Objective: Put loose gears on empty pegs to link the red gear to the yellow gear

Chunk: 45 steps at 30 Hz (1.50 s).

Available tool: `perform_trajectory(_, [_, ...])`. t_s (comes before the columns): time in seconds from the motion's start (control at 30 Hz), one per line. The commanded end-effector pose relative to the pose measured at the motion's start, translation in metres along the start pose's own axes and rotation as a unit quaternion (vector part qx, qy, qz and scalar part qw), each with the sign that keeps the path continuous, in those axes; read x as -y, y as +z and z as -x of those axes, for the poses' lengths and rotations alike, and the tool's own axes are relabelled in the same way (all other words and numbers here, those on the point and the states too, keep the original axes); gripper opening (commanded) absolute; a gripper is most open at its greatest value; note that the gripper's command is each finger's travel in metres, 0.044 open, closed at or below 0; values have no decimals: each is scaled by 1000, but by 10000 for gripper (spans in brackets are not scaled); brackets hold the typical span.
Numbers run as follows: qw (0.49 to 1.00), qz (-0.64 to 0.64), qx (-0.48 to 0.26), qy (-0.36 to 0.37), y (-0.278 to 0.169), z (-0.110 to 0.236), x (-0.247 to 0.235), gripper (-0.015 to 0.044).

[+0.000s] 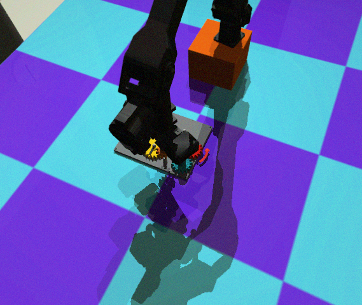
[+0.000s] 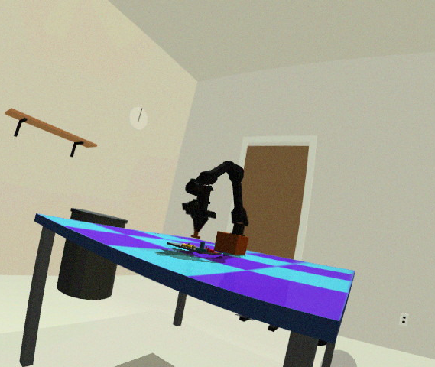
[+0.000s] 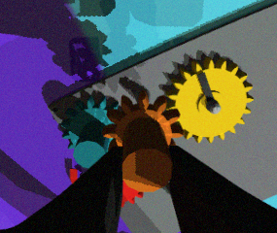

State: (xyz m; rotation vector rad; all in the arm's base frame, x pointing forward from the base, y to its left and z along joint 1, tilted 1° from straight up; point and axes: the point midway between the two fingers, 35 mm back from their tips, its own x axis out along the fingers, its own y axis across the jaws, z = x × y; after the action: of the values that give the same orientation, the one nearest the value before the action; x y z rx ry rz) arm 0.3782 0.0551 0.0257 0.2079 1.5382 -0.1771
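Note:
My gripper (image 2: 196,232) (image 3: 145,155) is shut on the hub of an orange gear (image 2: 195,236) (image 3: 139,127), which hangs above the grey board (image 1: 191,125) (image 3: 269,160). In the wrist view the orange gear appears between the teal and yellow gears. The yellow gear (image 1: 149,153) (image 3: 227,99) with its black stripe sits on the board. A teal gear (image 1: 184,166) (image 3: 98,115) with a tall hub stands at the board's corner beside the red gear (image 1: 196,152) (image 3: 130,193), which is mostly hidden. A dark peg (image 1: 165,161) shows between teal and yellow.
The red arrow (image 1: 204,156) (image 3: 74,176) lies just beyond the board edge by the red gear. The arm's orange base block (image 1: 211,63) (image 2: 230,242) stands behind the board. The arm covers much of the board in the top view. The fingers cover part of it in the wrist view.

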Motion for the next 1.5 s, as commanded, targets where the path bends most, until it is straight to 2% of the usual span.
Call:
perform_trajectory(0.0, [1000,2,0,-1,1,-1,2,0])
perform_trajectory(0.2, [1000,-28,0,-1,1,0,2,0])
perform_trajectory(0.6, [980,-197,1,-1,1,0,2,0])
perform_trajectory(1.2, [896,-443,1,-1,1,1,2,0])
perform_trajectory(1.47, [891,-454,1,-1,1,1,2,0])
